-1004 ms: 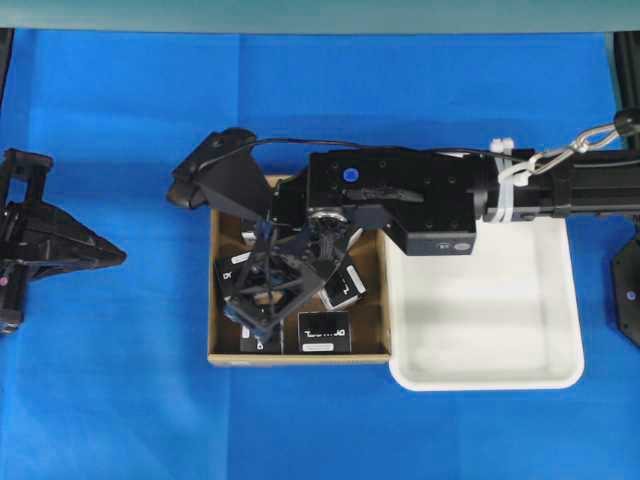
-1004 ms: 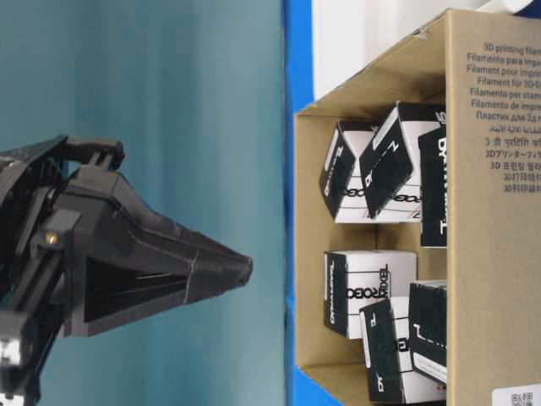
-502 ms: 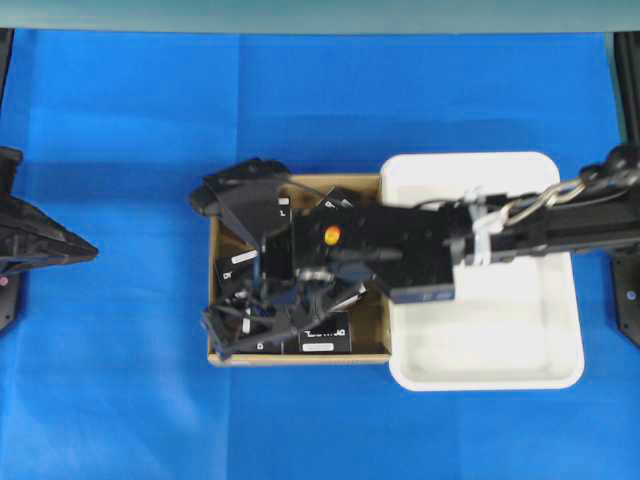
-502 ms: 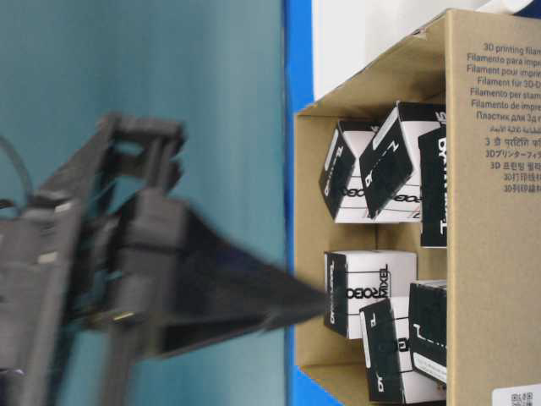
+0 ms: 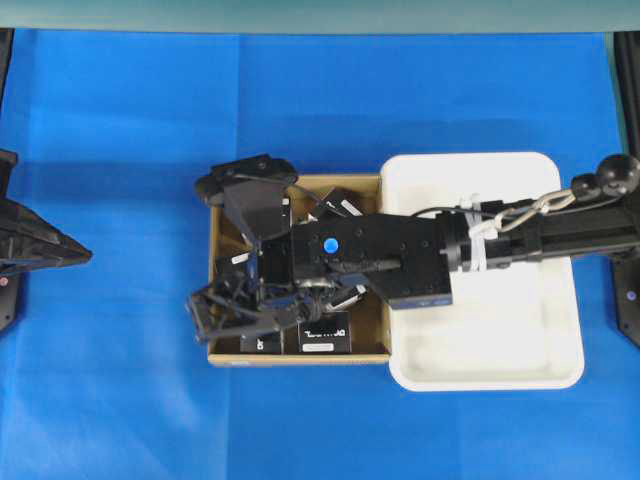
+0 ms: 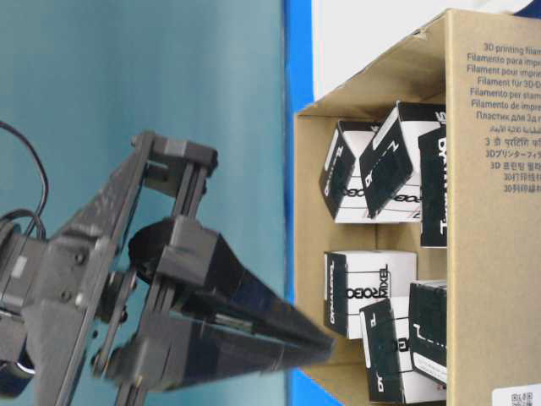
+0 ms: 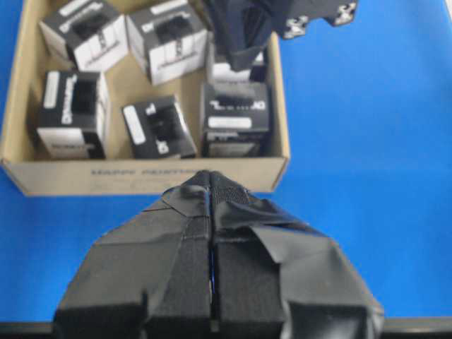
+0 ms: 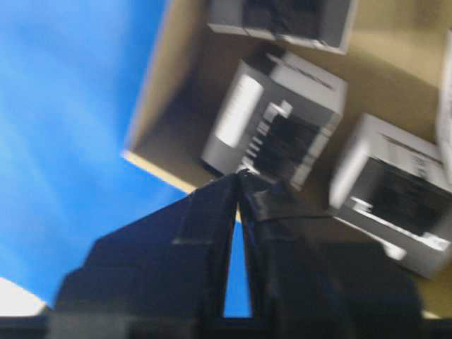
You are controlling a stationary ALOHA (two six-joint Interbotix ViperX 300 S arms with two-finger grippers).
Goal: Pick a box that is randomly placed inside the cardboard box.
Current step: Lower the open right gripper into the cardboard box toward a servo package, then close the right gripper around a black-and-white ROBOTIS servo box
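moved: right gripper (image 8: 240,185) swung down over cardboard box (image 5: 214,300)
right: tips nearly together, holding nothing
left gripper (image 7: 210,185): closed, empty

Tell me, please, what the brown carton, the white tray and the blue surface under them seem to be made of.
The cardboard box: plain brown corrugated card, matte, with a raw cut edge and printed text on its wall. The white tray: probably moulded plastic, smooth and slightly glossy, with rounded corners and a rolled rim. The blue surface: looks like matte cloth or a mat; faint creases show, but I cannot be sure.
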